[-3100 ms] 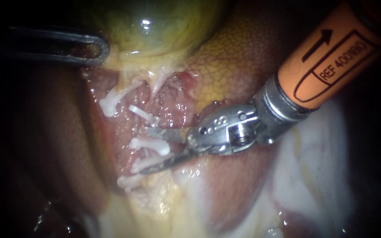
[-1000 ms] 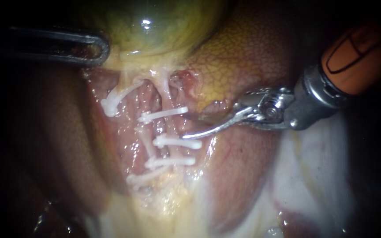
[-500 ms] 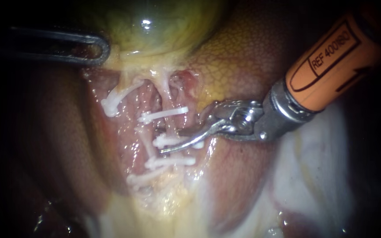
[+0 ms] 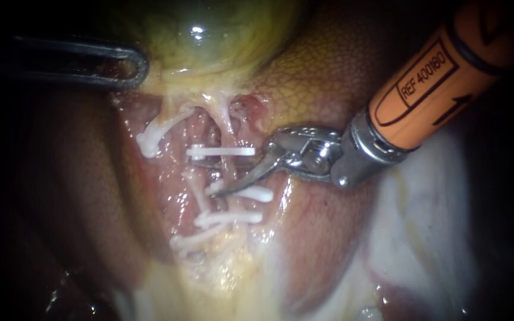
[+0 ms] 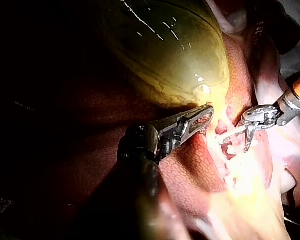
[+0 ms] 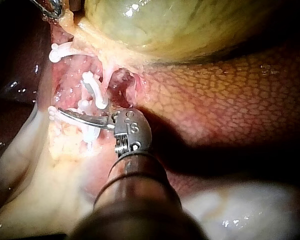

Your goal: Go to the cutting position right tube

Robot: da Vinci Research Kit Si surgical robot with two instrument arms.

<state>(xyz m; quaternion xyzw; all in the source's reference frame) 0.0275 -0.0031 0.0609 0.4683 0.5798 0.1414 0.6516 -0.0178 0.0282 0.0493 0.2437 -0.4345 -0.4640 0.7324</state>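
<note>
My right instrument, orange-shafted with curved blades, comes in from the upper right. Its blades stand open across the right tube, one on each side, between the top white clip and the second clip. Two more clips sit lower on the tissue, and one clip sits on the left tube. In the right wrist view the blades reach among the clips. My left instrument, dark with slotted jaws, is shut on the gallbladder at its lower edge, as the left wrist view also shows.
Mottled liver lies behind and under the right instrument's wrist. Pale fatty tissue spreads at the lower right. Dark liver fills the left side.
The right instrument has advanced leftward and slightly up from its drawn-back spot a second ago, so its blades now straddle the right tube. The left instrument holds still.
</note>
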